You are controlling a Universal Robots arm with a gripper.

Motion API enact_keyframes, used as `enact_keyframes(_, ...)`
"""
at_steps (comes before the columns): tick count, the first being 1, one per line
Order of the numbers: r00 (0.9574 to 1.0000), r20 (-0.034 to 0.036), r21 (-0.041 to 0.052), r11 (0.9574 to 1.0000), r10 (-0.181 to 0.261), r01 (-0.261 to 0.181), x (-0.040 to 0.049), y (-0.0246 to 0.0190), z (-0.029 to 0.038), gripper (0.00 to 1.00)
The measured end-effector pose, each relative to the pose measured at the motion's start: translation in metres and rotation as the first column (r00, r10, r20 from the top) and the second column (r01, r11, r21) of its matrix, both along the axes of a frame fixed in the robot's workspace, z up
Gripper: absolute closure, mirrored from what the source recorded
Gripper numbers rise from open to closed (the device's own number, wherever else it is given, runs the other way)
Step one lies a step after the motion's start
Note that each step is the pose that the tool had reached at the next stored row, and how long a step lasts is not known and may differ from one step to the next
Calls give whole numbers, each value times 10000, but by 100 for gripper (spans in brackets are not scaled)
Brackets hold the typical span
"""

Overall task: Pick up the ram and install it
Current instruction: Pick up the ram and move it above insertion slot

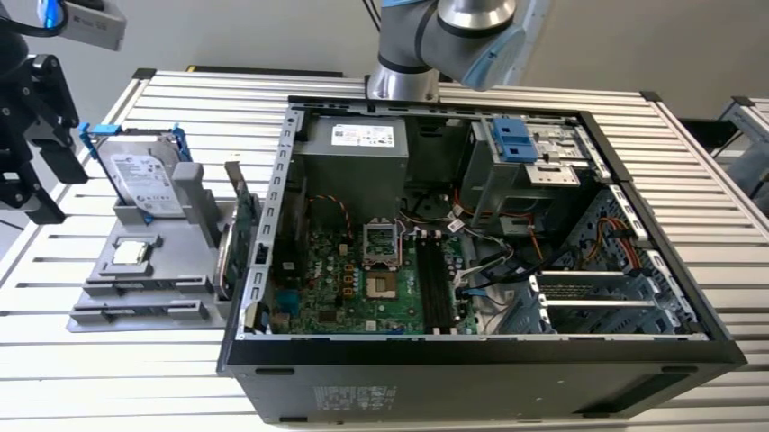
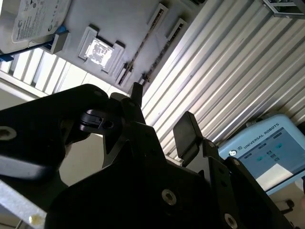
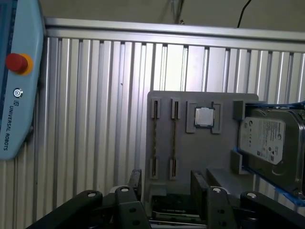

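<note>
My gripper [image 3: 167, 180] hangs open above the grey parts tray [image 3: 190, 148], with nothing between its black fingers [image 3: 135, 182]. In the tray's two long narrow slots, thin dark strips show edge-on. The nearer one [image 3: 155, 139] looks like the ram. The same open gripper [image 2: 162, 113] and tray slots [image 2: 151, 29] appear in the second wrist view. In the exterior view the gripper [image 1: 34, 157] is off the tray's [image 1: 144, 270] left side, high over the table. The motherboard's long black memory slots [image 1: 433, 281] lie inside the open computer case [image 1: 481, 351].
On the tray stand a silver hard drive with blue rails [image 1: 147, 175], a small square processor [image 1: 130, 253] and a large green card on edge [image 1: 244, 225]. A teach pendant [image 3: 16, 76] lies on the slatted metal table. The arm's base [image 1: 415, 54] is behind the case.
</note>
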State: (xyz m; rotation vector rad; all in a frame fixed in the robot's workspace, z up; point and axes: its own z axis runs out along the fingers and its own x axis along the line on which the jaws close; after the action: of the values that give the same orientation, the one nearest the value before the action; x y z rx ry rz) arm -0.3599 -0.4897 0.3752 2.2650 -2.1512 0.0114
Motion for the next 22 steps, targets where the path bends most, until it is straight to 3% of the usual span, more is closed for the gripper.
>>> enact_keyframes(6, 10000, 4, -15, 10000, 0, 0, 0, 1, -7, 0)
enact_keyframes(22, 10000, 2, -325, 9995, 0, 0, 0, 2, -75, 0)
